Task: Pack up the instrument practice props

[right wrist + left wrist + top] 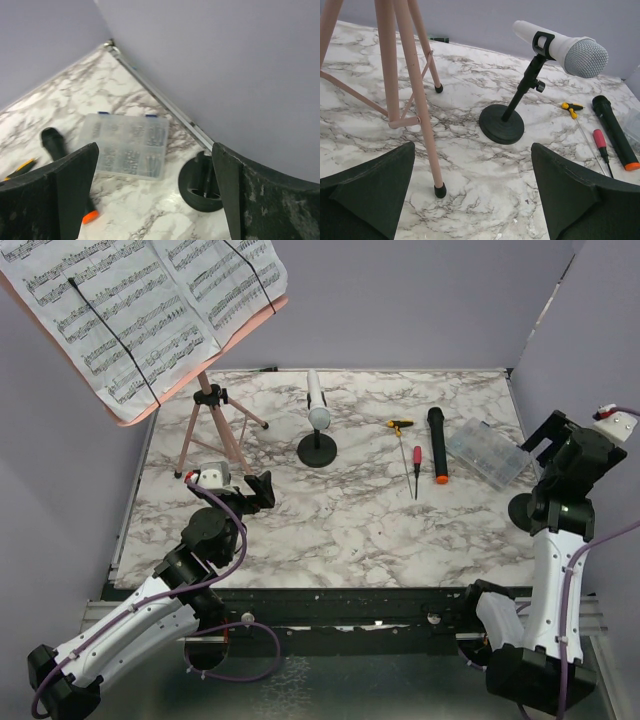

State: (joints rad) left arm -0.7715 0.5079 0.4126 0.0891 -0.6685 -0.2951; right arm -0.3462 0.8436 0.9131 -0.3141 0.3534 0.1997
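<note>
Pink metal comes first on the left: the pink tripod music rest [207, 430] stands fully set up just ahead and to the left of the left gripper [255, 490], one rubber foot close in front of its left finger. The sheet-music pages [130, 310] are strapped on the board, high above that gripper. Its jaws are spread wide with nothing between them, hovering well above the marble table [350, 520].

Ahead and a little right of the same gripper, the white microphone [560, 47] is clipped in a round-based holder [501, 124], head tilted toward us. Further right of it lie a yellow-handled tool [400, 424] and the red-handled screwdriver [417, 462], then the black microphone [437, 445] flat on the table, orange end nearest.

From the right gripper [155, 147], the clear compartment box [127, 145] sits below and ahead, the black microphone off its left finger, and the second holder [192, 187] upright near its right finger, hard by the wall; it looks empty, though the arm partly hides it from above. These jaws too stand apart, pinching nothing.

We judge the task barely begun: every prop is out, the rest unfolded, pages mounted, one microphone in its clip, and we see no case to pack into. Left to do: free the pages, lift the white microphone, fold the rest, gather both holders and the black microphone
</note>
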